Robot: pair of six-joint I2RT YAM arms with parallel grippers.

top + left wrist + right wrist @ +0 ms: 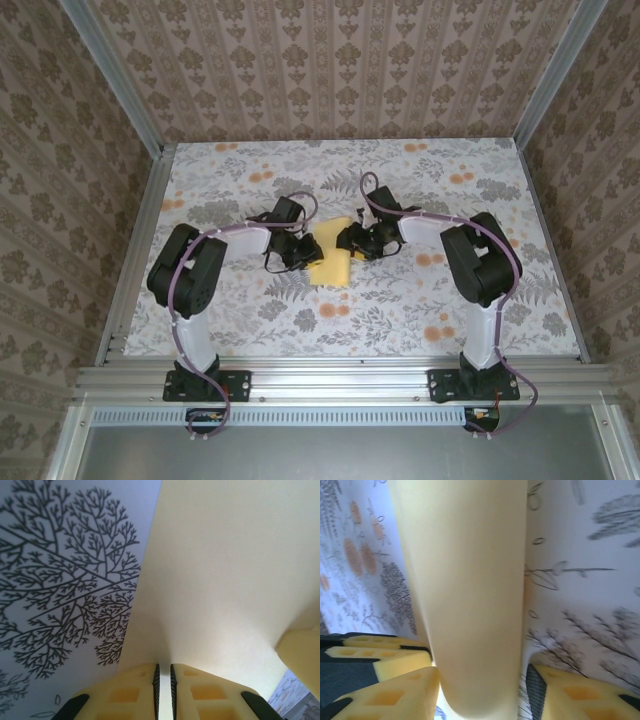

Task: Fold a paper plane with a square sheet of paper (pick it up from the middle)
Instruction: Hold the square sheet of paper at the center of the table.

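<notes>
The pale-yellow square sheet of paper (pixel 332 268) lies mid-table, partly folded over, between my two grippers. My left gripper (pixel 300 250) is at its left edge. In the left wrist view the sheet (pixel 225 570) runs down into the thin slit between the jaws of the left gripper (pixel 163 666), which is shut on it. My right gripper (pixel 352 240) is at the sheet's upper right. In the right wrist view a curled fold of the sheet (pixel 470 580) stands between the right gripper's (pixel 482 672) wide-apart fingers, clear of the ribbed pad (pixel 536 690).
The floral tablecloth (pixel 400 300) covers the table, with patterned walls on three sides and an aluminium rail (pixel 330 380) along the near edge. A yellow finger of the right gripper (pixel 300 652) shows at the right of the left wrist view.
</notes>
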